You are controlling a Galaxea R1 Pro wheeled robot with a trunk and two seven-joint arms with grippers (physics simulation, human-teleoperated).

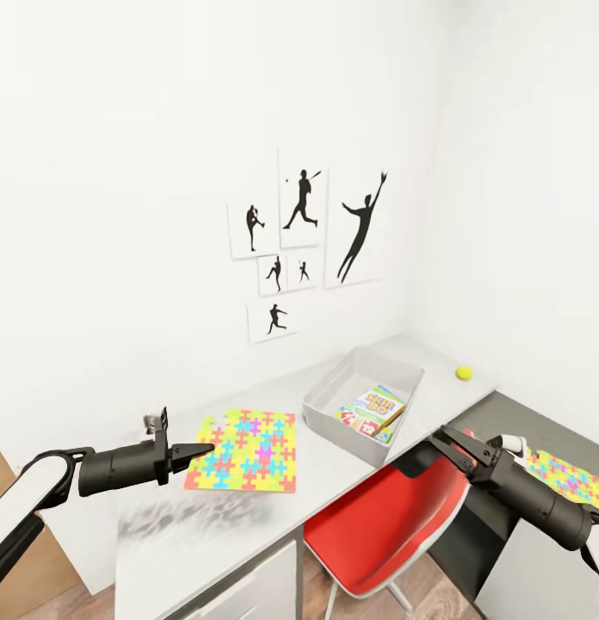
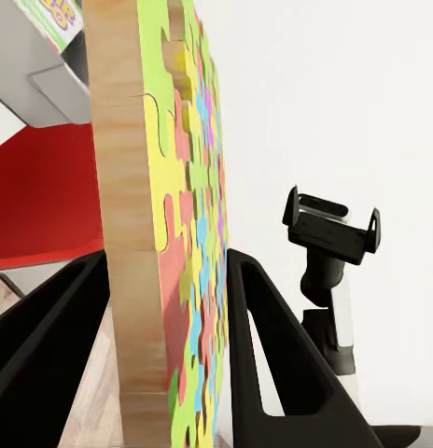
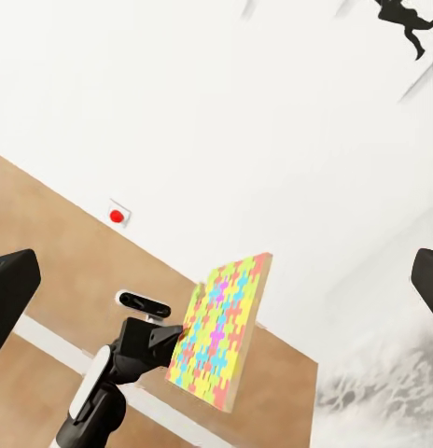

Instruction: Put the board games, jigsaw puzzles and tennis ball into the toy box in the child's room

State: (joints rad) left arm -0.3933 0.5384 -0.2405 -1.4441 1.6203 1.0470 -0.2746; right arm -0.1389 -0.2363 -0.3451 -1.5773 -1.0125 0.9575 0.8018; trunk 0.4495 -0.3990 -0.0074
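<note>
Jigsaw puzzle point(image 1: 244, 449), thin wood-backed square, pinched by left fingers point(image 2: 263, 317), right fingers point(image 3: 13, 289) spread wide, empty

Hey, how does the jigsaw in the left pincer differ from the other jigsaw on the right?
The held jigsaw is clamped at its edge by the left pincer and raised above the table; the second jigsaw lies flat on a dark surface beyond the right pincer, ungripped. The held one shows whole; the arm hides part of the second. Both are multicoloured squares.
</note>
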